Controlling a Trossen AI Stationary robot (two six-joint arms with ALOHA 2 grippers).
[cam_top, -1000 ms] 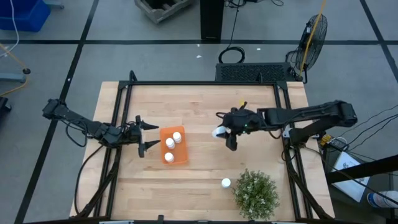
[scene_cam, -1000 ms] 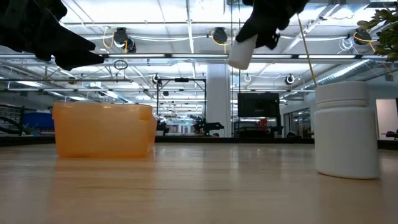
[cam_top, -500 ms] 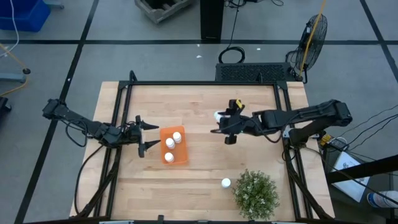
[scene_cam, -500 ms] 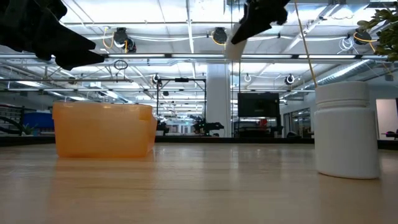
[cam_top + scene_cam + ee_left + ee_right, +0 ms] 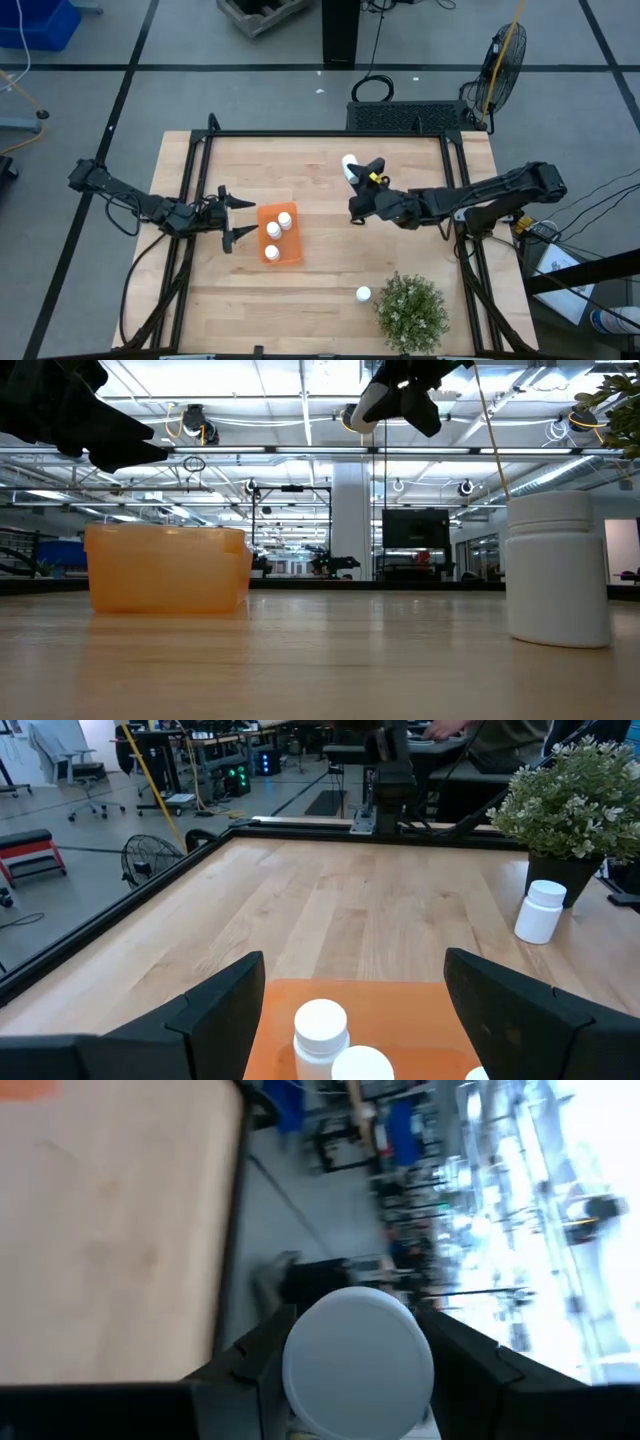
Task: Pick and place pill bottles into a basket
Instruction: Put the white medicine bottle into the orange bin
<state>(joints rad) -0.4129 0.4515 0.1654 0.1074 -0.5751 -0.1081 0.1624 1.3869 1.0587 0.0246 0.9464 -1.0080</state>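
Note:
The orange basket [image 5: 280, 236] stands on the table left of centre and holds three white pill bottles [image 5: 273, 231]. It also shows in the low view [image 5: 166, 568] and the left wrist view [image 5: 370, 995]. My left gripper [image 5: 232, 214] is open and empty, just left of the basket. My right gripper [image 5: 357, 172] is shut on a white pill bottle [image 5: 349, 165], high above the table's middle. It also shows in the low view [image 5: 372, 400]. Another pill bottle [image 5: 363, 294] stands upright on the table beside the plant. My right gripper pinches the pill bottle's side walls [image 5: 300, 1365] between its two fingers [image 5: 255, 1355]. One round end of the bottle [image 5: 358, 1350] faces the wrist camera. The fingers point nearly level toward the table's far side. The bottle is lifted well clear of the table.
A green bushy plant [image 5: 411, 311] stands at the table's near right, close to the loose bottle [image 5: 540, 910]. A black frame runs along the table's edges [image 5: 330, 134]. Bare wood lies between the basket and the plant.
My right gripper has risen and gone toward the table's far edge with the pill bottle, tipping its fingers upward. The bottle stays held and clear of the table. My left gripper has kept still.

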